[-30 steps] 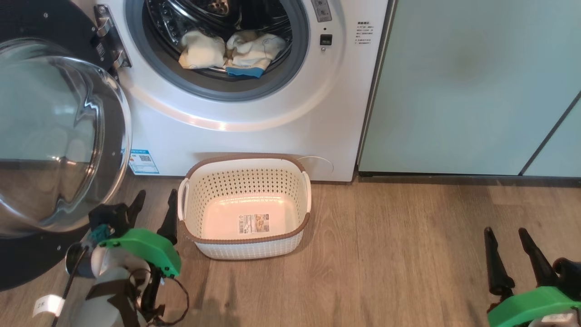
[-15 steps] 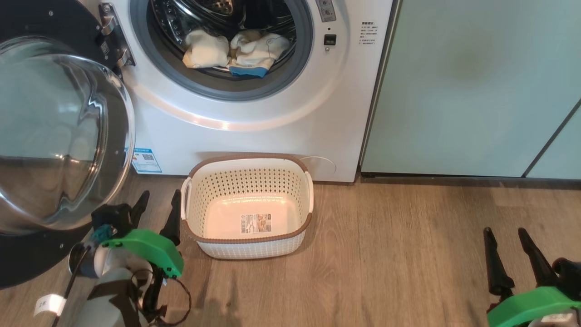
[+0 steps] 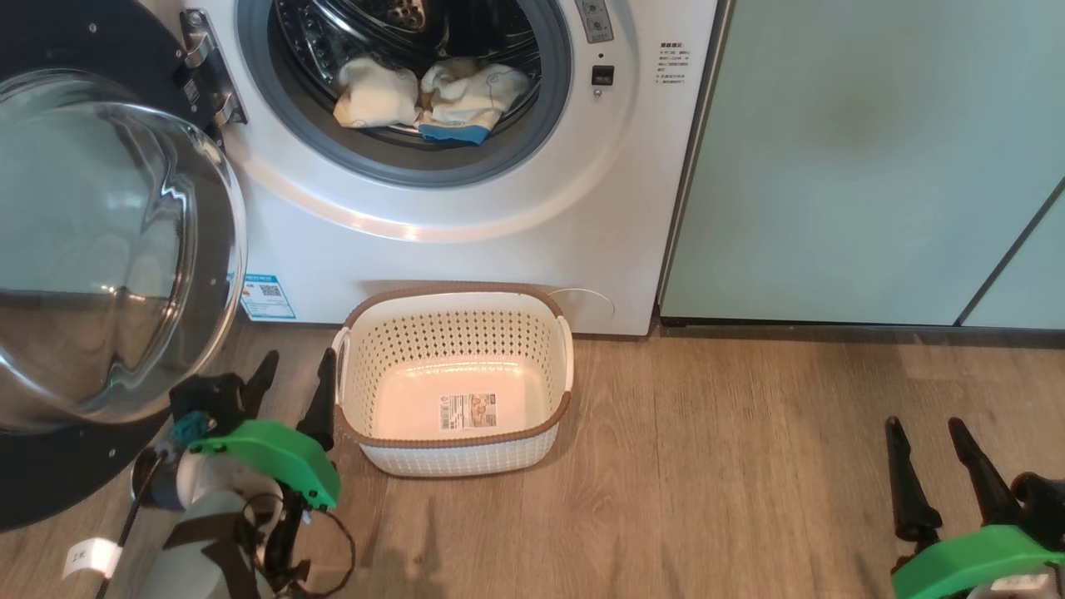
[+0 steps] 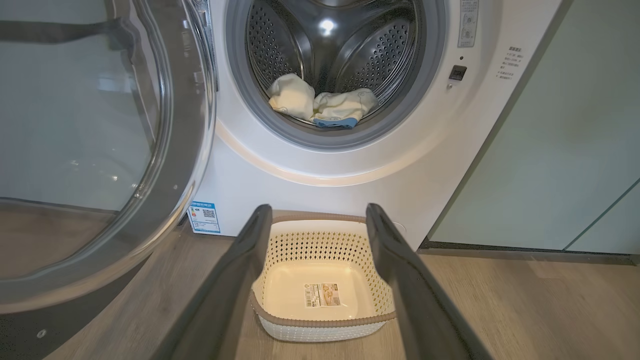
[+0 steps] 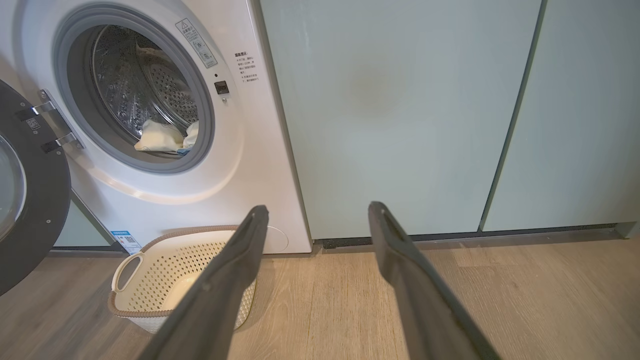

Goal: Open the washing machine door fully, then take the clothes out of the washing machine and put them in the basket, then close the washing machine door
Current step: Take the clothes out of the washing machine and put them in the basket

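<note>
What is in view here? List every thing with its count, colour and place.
washing machine: one, white, centre back
washing machine door: one, black with clear glass, swung open at left
clothes: small heap, cream-yellow with blue trim, inside the machine's mouth
basket: one, cream with brown rim, on the floor before the machine, holding no clothes
cabinets: a row, pale green, right of the machine
floor: one, wood-brown, foreground
left gripper: one, dark fingers, open, beside the basket's left handle
right gripper: one, dark fingers, open, lower right

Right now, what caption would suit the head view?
Washing machine door open, clothes in the drum, basket empty below, left gripper and right gripper open.
</note>
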